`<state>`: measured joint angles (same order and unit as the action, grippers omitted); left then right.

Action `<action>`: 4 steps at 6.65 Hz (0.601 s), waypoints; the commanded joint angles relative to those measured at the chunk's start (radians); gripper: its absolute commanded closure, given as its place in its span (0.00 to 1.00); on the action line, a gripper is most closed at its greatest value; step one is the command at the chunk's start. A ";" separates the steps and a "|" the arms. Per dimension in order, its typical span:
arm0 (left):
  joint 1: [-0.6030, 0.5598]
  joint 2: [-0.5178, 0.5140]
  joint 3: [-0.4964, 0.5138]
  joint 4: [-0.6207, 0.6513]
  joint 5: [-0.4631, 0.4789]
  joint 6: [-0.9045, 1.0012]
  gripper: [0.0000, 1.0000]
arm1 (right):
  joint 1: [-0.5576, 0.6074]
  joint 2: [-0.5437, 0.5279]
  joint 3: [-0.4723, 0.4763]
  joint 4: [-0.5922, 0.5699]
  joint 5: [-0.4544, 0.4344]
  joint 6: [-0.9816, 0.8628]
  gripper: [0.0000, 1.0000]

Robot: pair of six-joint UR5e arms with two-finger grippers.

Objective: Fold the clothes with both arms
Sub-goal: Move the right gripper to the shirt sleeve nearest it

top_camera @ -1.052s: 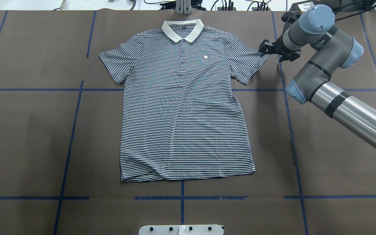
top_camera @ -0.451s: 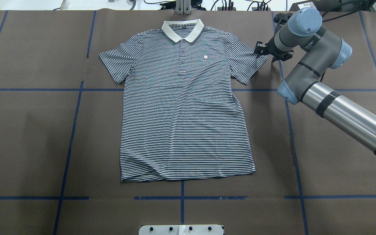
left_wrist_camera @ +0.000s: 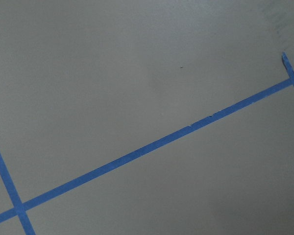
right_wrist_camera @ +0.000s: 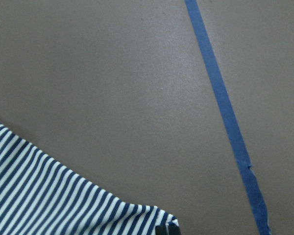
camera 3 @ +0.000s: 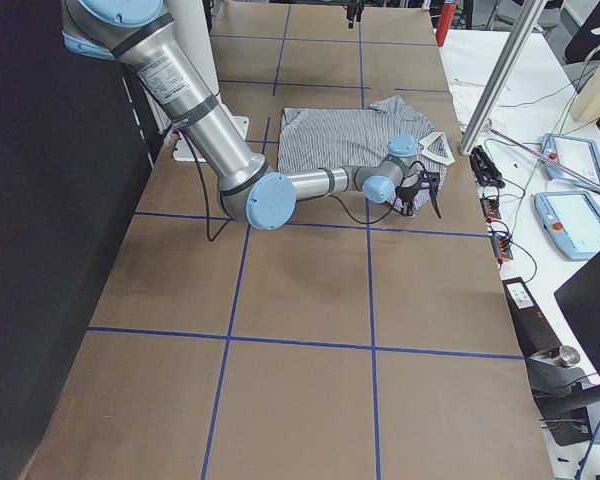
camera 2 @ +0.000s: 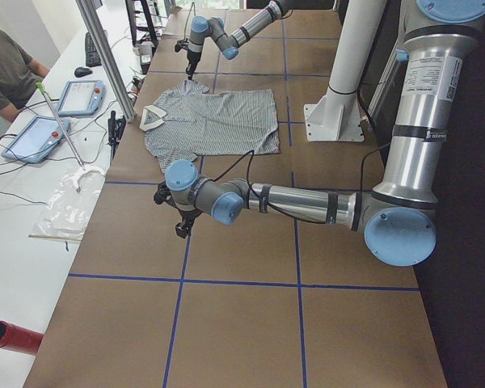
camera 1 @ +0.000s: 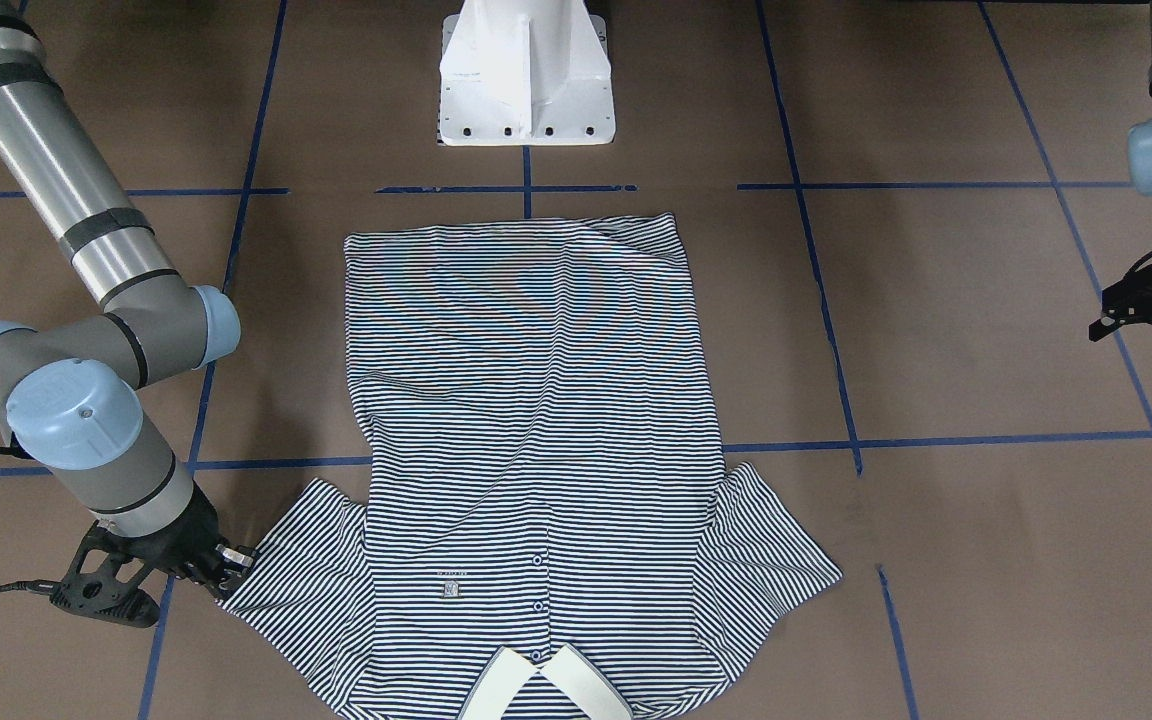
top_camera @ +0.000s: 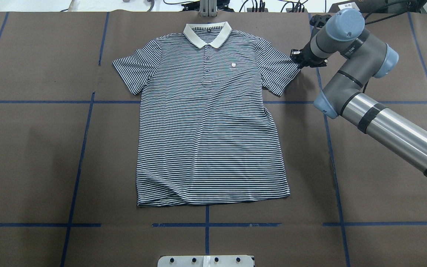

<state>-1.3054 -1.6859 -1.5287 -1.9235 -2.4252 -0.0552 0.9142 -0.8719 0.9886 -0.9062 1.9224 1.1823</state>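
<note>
- Brown paper crossed by blue tape lines (top_camera: 83, 148) is covering the desk (top_camera: 32, 155). The polo shirt (top_camera: 209, 122) is lying flat on it, front up, in the middle between the two arms.
- Its cream collar (top_camera: 207, 34) is pointing toward the desk's edge farthest from the robot. The hem is lying nearest the white pedestal base (camera 1: 526, 70), and both short sleeves are spreading out to the sides.
- The right gripper (top_camera: 306, 59) is sitting low at the outer corner of the sleeve on the robot's right, with the right arm (top_camera: 391, 129) reaching in across the desk.
- Its jaws are nearly closed and still closing. The fingers are pinching the corner of the sleeve's hem between them, while the sleeve is lying flat.
- The right wrist view is showing that striped sleeve corner at the bottom of the frame, with a small black fingertip (right_wrist_camera: 166, 229) at its edge.
- The left gripper (camera 1: 1141, 335) is hovering over bare desk well apart from the shirt, its jaws spread and gripping nothing. The left wrist view is showing only paper and tape.
- A person (camera 2: 4, 65) is showing in the upper corner of the left side view, at a side table carrying two tablets (camera 2: 81, 95).
</note>
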 commanded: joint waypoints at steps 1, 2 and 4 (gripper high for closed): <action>0.000 0.000 -0.002 0.000 0.000 0.000 0.00 | -0.014 0.026 0.066 -0.016 0.003 0.010 1.00; 0.000 0.000 -0.001 -0.002 -0.020 0.000 0.00 | -0.040 0.028 0.080 -0.016 0.003 0.020 1.00; 0.000 0.003 -0.005 -0.005 -0.078 0.000 0.00 | -0.104 0.144 0.049 -0.026 -0.020 0.153 1.00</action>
<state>-1.3054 -1.6845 -1.5315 -1.9272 -2.4717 -0.0552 0.8444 -0.7952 1.0562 -0.9247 1.9181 1.2617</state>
